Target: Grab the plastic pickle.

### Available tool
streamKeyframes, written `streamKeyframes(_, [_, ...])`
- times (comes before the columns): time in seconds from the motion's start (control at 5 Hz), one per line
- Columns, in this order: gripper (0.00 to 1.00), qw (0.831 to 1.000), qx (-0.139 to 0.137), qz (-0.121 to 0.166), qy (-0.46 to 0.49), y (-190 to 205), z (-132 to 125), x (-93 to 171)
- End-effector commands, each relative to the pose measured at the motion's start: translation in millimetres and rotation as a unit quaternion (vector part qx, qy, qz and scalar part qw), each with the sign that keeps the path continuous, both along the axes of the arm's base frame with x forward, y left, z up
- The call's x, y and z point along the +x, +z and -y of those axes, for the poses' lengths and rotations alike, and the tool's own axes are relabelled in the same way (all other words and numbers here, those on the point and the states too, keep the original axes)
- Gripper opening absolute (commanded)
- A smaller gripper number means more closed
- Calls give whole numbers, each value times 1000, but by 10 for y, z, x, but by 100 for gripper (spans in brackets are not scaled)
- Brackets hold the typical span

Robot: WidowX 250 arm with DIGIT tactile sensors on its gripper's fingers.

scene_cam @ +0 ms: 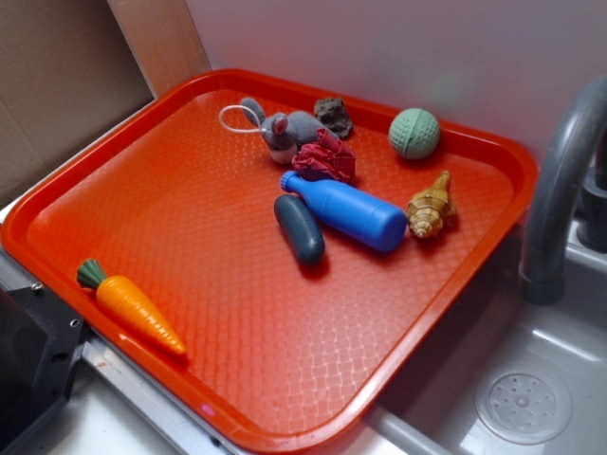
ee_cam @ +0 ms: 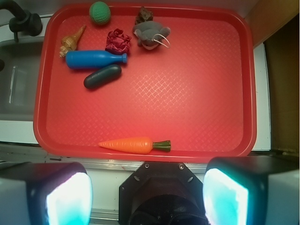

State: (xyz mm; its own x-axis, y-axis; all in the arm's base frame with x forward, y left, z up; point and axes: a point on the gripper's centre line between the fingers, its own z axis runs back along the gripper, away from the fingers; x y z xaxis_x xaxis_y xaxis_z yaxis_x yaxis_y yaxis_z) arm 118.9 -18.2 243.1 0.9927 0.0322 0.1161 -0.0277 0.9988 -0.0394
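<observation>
- A large orange-red textured plastic tray (scene_cam: 237, 379) is seen lying on the desk, beside a grey sink basin (scene_cam: 531, 379) with a curved grey tap (scene_cam: 555, 190).
- The small dark teal oblong plastic pickle (scene_cam: 300, 227) is found lying flat on the tray, in the half nearer the sink and towards the tray's far edge; in the wrist view it (ee_cam: 102, 76) shows at upper left.
- The bright blue plastic bottle (scene_cam: 346, 210) is laid on its side just beside the pickle, on the far side of it; whether the two touch cannot be told.
- A crumpled dark red cloth piece (scene_cam: 325, 157) is seen by the bottle's cap end, and a tan spiral toy shell (scene_cam: 430, 207) by its base.
- A grey plush mouse with a white cord loop (scene_cam: 280, 131), a small brown lump (scene_cam: 334, 116) and a green dimpled ball (scene_cam: 414, 133) are placed near the tray's far edge.
- An orange plastic carrot with green top (scene_cam: 133, 305) is laid along the near edge, well apart from the pickle.
- The claw (ee_cam: 147, 194) is held off the tray, over its near edge; its two fingers (ee_cam: 61, 197) are spread wide, with nothing between them.
</observation>
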Motion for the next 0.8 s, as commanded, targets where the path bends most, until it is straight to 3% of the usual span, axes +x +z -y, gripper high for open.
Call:
streamKeyframes(0.0, [100, 1000, 0, 0, 0, 0, 0, 0])
streamKeyframes(0.2, [100, 992, 10, 13, 125, -433, 108, 281])
streamKeyframes(0.4, [100, 973, 2, 57, 222, -876, 219, 580])
streamKeyframes(0.6, [100, 951, 15, 89, 294, -1164, 251, 817])
